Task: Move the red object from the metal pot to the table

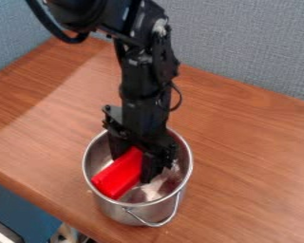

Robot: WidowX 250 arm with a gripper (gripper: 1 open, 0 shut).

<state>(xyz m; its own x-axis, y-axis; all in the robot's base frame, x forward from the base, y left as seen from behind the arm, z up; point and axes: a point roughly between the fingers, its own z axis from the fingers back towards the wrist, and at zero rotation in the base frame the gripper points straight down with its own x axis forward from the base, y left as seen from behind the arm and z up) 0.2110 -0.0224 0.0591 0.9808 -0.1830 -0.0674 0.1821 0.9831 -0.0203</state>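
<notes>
The red object (119,177) sits tilted inside the metal pot (106,201), its upper end pinched between the gripper's (138,163) closed jaws, its lower end down by the pot's near-left wall and below the rim. So the grasp looks made, but the lift out is not finished. The pot stands near the front edge of the table (243,142), which has bare wood on both sides for the set-down.

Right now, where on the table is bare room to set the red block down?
The table is bare left of the metal pot and behind it to the right, toward the wall. The front corner is crowded: the pot fills it, with the gripper and red block inside.
</notes>
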